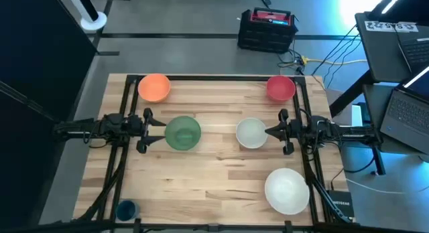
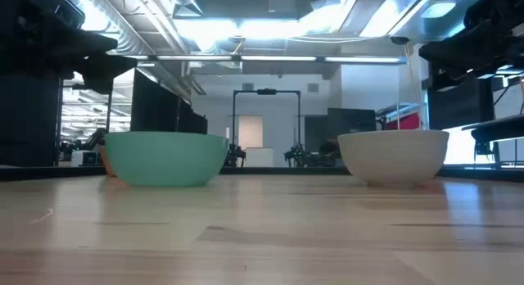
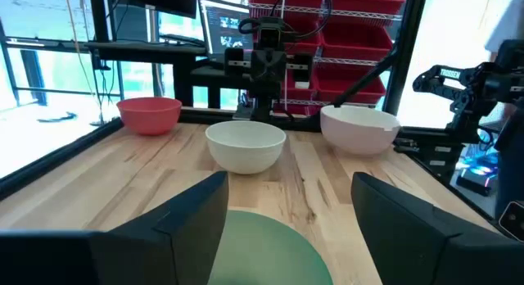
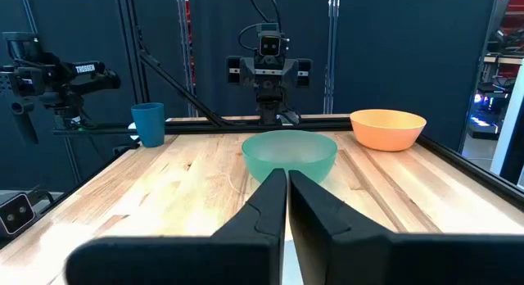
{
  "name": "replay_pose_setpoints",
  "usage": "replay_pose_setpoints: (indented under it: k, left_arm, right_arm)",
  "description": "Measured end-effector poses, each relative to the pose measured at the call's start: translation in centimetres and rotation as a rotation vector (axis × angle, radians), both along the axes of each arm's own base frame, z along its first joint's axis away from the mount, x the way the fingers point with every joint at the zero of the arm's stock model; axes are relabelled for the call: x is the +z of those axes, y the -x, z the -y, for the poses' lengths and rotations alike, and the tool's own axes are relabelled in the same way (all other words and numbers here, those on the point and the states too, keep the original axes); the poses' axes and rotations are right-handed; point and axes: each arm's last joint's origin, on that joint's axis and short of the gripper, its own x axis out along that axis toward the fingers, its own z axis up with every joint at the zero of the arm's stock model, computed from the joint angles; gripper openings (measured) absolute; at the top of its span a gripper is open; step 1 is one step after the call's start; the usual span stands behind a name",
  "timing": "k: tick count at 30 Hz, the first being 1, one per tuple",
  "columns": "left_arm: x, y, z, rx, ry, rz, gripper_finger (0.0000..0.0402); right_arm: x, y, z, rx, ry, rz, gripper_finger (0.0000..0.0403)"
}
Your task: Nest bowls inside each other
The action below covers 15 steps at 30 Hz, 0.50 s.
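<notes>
Two matte black jointed arms [image 1: 100,129], angular wedge-shaped black jaws, thin black cables along the links.

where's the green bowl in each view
high view: green bowl left of centre, beside the open left gripper.
low view: at left.
left wrist view: between the fingers, bottom edge.
right wrist view: centre.
Shared landmark: orange bowl, beside it.
</notes>
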Motion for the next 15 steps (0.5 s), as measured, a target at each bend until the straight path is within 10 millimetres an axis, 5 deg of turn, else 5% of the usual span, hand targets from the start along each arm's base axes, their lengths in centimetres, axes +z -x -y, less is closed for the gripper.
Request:
replay_pose_setpoints:
  k: [13, 15]
  left_arm:
    - [0.00, 0.00, 0.00, 0.000, 0.000, 0.000, 0.0243]
    - [0.02, 0.00, 0.00, 0.000, 0.000, 0.001, 0.0243]
  right_arm:
    - [0.44, 0.02, 0.03, -0.011, 0.027, 0.047, 0.0000]
    - [0.70, 0.04, 0.01, 0.002, -0.075, 0.067, 0.0000]
